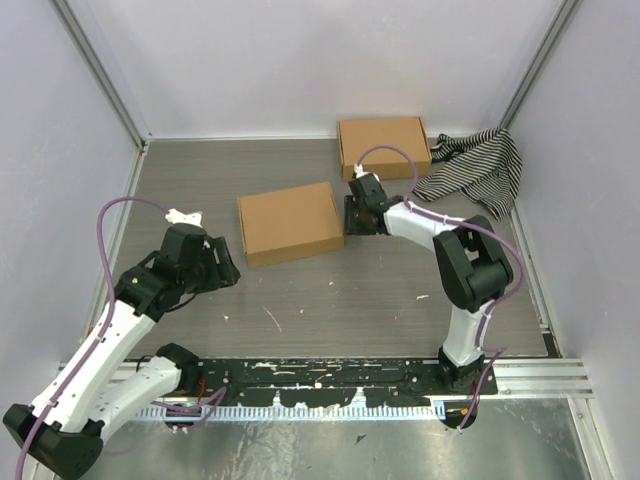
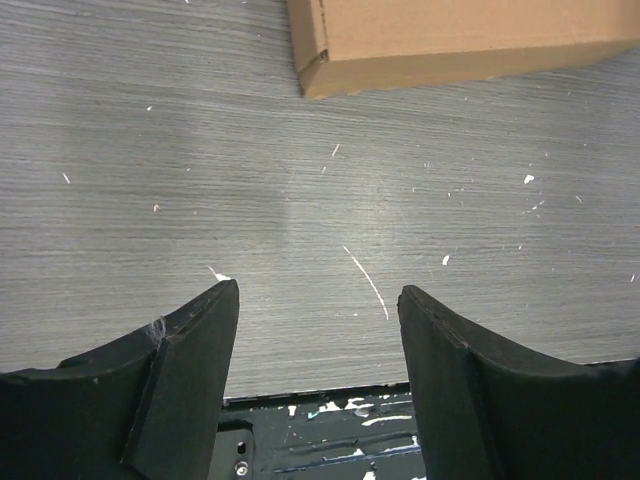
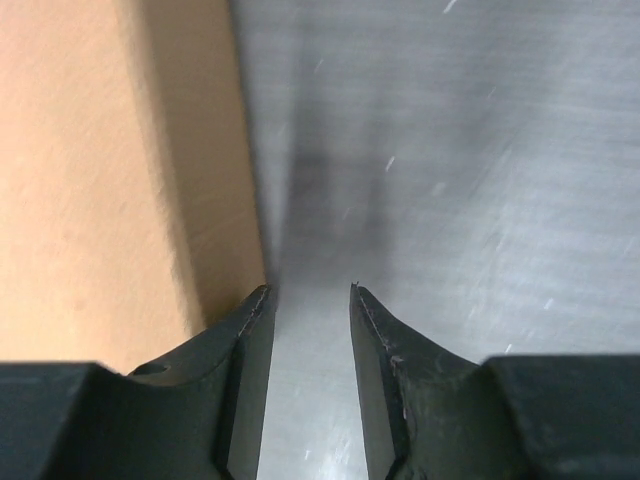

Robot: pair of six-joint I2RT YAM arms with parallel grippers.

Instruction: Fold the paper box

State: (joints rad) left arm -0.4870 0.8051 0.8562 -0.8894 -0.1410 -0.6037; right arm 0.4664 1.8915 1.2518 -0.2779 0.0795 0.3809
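The paper box (image 1: 290, 222) lies closed in the middle of the table, a plain brown shallow box. My right gripper (image 1: 358, 218) points down at the table just off the box's right side. In the right wrist view the box's side wall (image 3: 100, 180) fills the left, my left fingertip (image 3: 255, 300) stands right beside it, and only bare table shows in the narrow gap of the gripper (image 3: 308, 290). My left gripper (image 1: 225, 265) hangs left of and nearer than the box. It is wide open (image 2: 318, 290) over bare table, with the box's corner (image 2: 460, 40) ahead of it.
A second brown cardboard box (image 1: 384, 147) sits at the back, with a black-and-white striped cloth (image 1: 475, 168) to its right by the wall. Walls close in the table on three sides. The black base rail (image 1: 330, 378) runs along the near edge.
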